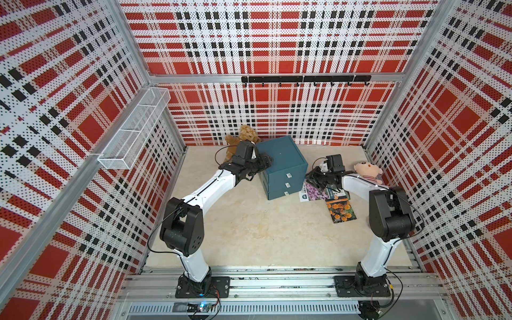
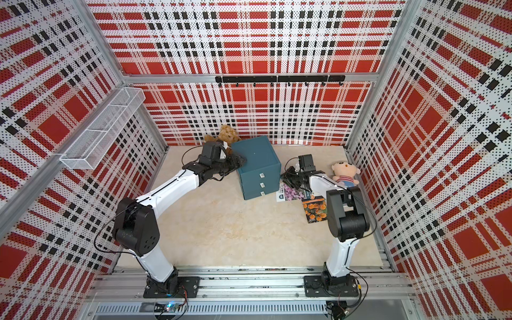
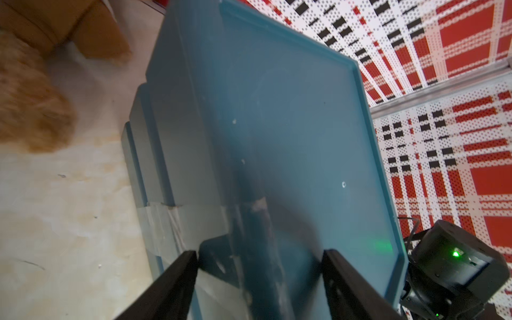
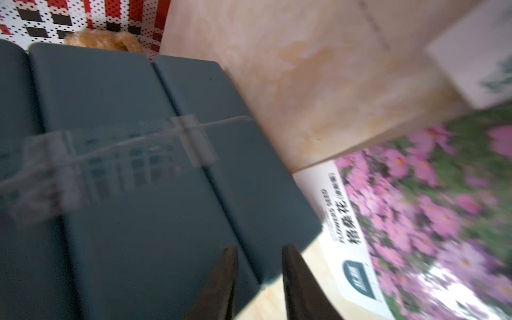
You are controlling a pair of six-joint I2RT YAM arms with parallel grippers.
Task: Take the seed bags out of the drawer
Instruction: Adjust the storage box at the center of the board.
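Beige marbled tabletop (image 1: 249,235) between plaid perforated walls carries a teal three-drawer plastic cabinet (image 1: 282,163) near its back edge. The left gripper (image 3: 260,255) is spread wide over the cabinet's top left edge, probably steadying it. The right gripper (image 4: 259,249), jaws partly parted and empty, hovers by the cabinet's right side. A glossy pink-flowered seed bag (image 1: 314,191) and an orange-flowered one (image 1: 340,212) lie out toward the table's right edge. All drawers look shut, and the next move is probably to grab a seed bag.
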